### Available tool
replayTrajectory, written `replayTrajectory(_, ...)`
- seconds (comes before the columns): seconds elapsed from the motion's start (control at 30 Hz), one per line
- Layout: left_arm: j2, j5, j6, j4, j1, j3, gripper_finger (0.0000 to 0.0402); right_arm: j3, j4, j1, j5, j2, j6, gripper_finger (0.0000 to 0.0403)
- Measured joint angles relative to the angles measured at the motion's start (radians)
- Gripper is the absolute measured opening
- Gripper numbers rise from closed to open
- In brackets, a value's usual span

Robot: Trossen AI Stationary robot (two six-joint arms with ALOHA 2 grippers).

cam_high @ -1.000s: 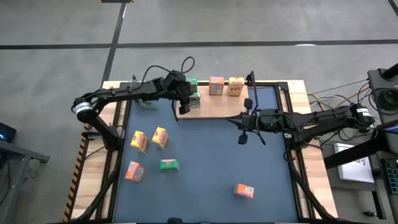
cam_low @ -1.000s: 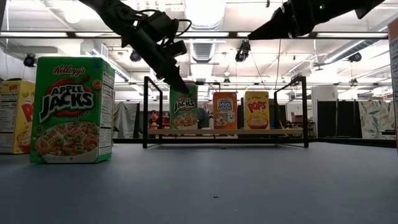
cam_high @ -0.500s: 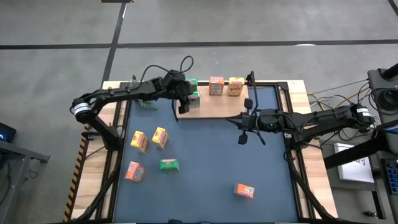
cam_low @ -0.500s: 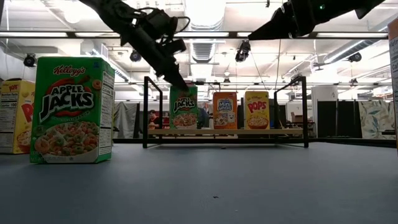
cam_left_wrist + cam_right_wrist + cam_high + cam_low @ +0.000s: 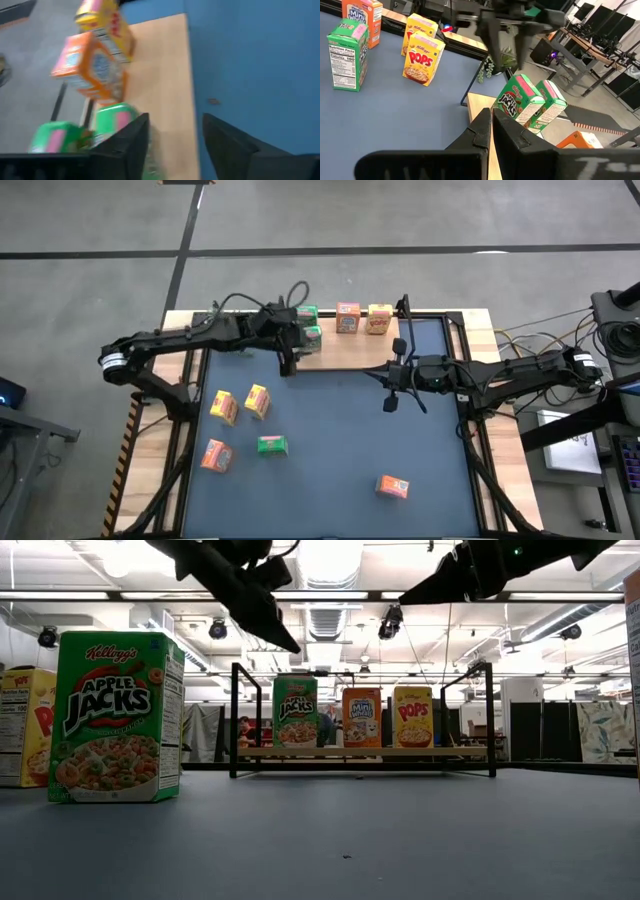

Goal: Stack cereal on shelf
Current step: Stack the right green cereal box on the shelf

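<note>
The shelf is a light-wood board with black posts at the table's far edge. Two green cereal boxes stand on its left end, an orange one in the middle and a yellow one to the right. In the low view they stand upright on the board. My left gripper hangs open above the shelf's left end, near the green boxes, holding nothing. My right gripper waits shut above the mat, right of centre.
Several loose boxes lie on the blue mat: two yellow, an orange one, a green one and another orange one near the front. A green plant sits by the shelf's left end.
My left gripper has risen from the top of the front green box on the shelf and drawn back a little toward the table's left. The green box stays upright on the board. The right arm has kept still.
</note>
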Motion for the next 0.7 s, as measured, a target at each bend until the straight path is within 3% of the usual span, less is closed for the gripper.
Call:
replayTrajectory(0.23, 0.067, -0.222, 0.003, -0.054, -0.072, 0.000, 0.0051, 0.000, 0.000, 0.000, 0.000, 0.000, 0.000, 0.0009)
replayTrajectory(0.37, 0.098, -0.279, -0.013, -0.055, -0.068, 0.000, 0.0011, 0.000, 0.000, 0.000, 0.000, 0.000, 0.000, 0.0009)
replayTrajectory(0.6, 0.112, -0.408, -0.018, -0.054, -0.065, 0.000, 0.0006, 0.000, 0.000, 0.000, 0.000, 0.000, -0.005, 0.0009)
replayTrajectory(0.7, 0.112, -0.417, -0.021, -0.053, -0.065, 0.000, 0.0006, 0.000, 0.000, 0.000, 0.000, 0.000, -0.005, 0.0009)
